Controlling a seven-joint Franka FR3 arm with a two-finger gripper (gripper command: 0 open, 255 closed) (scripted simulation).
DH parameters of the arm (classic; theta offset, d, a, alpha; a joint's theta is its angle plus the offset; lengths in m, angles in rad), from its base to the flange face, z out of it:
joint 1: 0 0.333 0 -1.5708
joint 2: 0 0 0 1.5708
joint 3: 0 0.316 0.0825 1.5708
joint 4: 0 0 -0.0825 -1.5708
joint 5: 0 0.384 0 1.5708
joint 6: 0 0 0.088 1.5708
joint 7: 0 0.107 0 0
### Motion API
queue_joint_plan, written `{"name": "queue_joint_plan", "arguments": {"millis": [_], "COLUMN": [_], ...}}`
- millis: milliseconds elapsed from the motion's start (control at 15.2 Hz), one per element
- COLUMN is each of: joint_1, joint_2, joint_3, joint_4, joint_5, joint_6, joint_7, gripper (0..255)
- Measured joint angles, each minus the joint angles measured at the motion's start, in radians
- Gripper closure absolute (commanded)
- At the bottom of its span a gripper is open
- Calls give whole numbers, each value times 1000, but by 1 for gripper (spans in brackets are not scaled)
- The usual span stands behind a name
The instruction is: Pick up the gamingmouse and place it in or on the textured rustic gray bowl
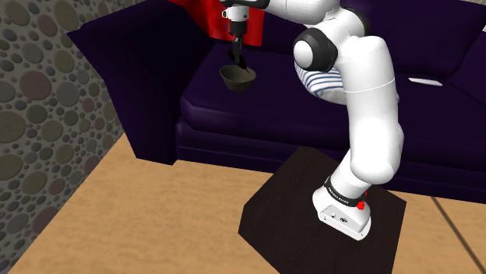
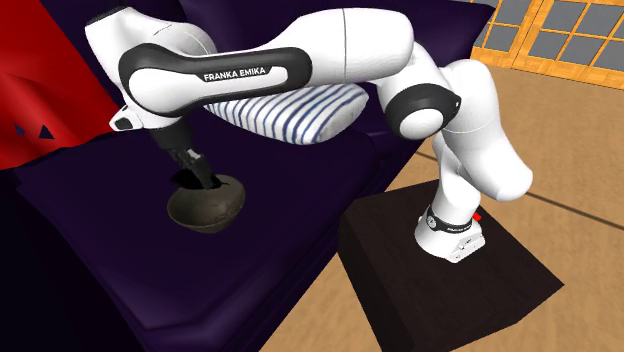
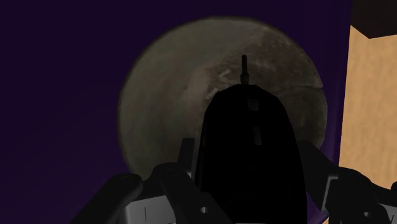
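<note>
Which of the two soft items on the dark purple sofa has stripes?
The white pillow with blue stripes; the other item is red, not striped.

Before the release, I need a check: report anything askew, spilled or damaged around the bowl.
Nothing stands out. The gray bowl sits upright on the dark purple sofa, intact, and the black gaming mouse hangs in the gripper directly over it.

You see the gripper (image 2: 203, 176) above the dark bowl (image 2: 215, 212) on the purple sofa (image 2: 300, 200). A striped pillow (image 2: 290, 112) lies just behind the arm.
</note>
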Motion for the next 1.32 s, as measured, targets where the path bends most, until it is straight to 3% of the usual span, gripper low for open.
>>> {"name": "queue_joint_plan", "arguments": {"millis": [528, 990, 1056, 1320], "joint_1": [22, 24, 24, 24], "joint_2": [-9, -9, -9, -10], "joint_3": [1, 1, 1, 1], "joint_4": [-131, -144, -144, -145], "joint_5": [-1, -1, -1, -1], "joint_6": [119, 133, 133, 133], "joint_7": [-5, -6, -6, -6], "gripper": [255, 255, 0, 0]}}
